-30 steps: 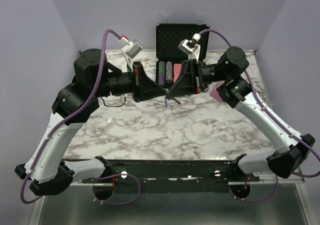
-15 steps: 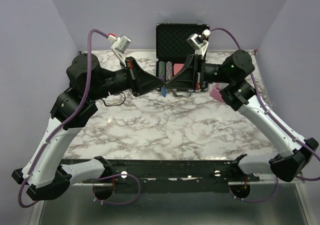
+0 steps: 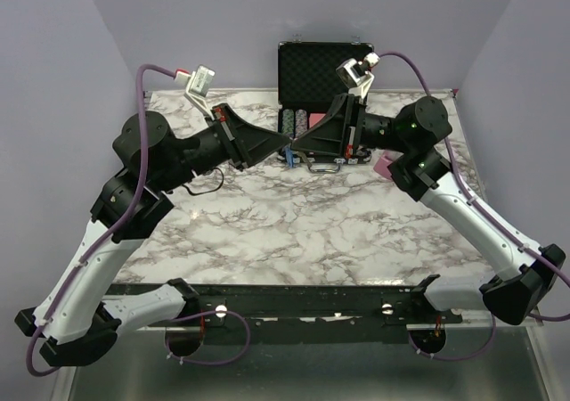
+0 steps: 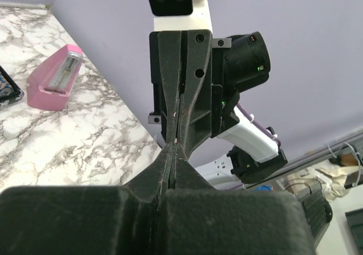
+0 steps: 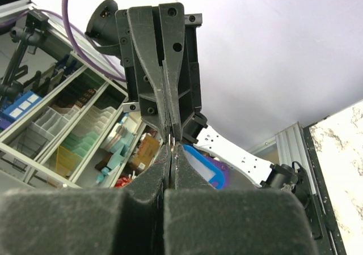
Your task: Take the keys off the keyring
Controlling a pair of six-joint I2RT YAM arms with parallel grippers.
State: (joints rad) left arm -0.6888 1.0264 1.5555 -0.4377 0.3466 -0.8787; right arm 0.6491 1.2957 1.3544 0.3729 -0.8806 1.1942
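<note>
My left gripper [image 3: 287,146] and right gripper [image 3: 298,148] meet tip to tip, raised above the table in front of the chip case. Both are shut. A sliver of silvery metal, the keyring [image 5: 172,143], shows between the two pairs of tips in the right wrist view. The key's blue plastic head [image 5: 202,170] lies against the outer side of my right fingertip; from above it [image 3: 290,155] hangs just under the tips. In the left wrist view my left gripper [image 4: 174,146] is pressed shut against the right one, and the ring and key are hidden.
The open black chip case [image 3: 323,67] stands at the back centre, right behind the grippers, with its silver latch below them. A pink wedge-shaped object [image 3: 386,164] lies at the right; it also shows in the left wrist view [image 4: 54,79]. A black cable loop [image 3: 200,180] lies at the left.
Both grippers have risen and moved toward the back, still tip to tip, with the blue key carried along. Both arms have swung higher at the wrist.
</note>
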